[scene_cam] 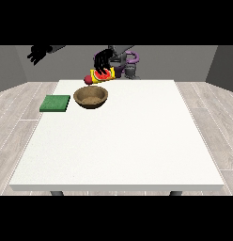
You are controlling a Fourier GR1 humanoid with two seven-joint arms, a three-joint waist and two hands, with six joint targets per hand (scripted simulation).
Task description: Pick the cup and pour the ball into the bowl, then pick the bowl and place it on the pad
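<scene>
A yellow and red cup point(102, 74) lies tilted on its side above the far rim of the brown bowl point(91, 97). The hand at the view's right point(103, 60) is curled over the cup from above. A small red ball point(89, 79) shows at the cup's left end, just over the bowl's back edge. The green pad point(55, 103) lies flat on the table to the left of the bowl. The hand at the view's left point(41, 52) hangs high above the table's far left corner, fingers spread, holding nothing.
The white table point(137, 141) stretches wide towards the camera and to the right of the bowl. The robot's body point(130, 66) stands behind the far edge. The pad sits close to the table's left edge.
</scene>
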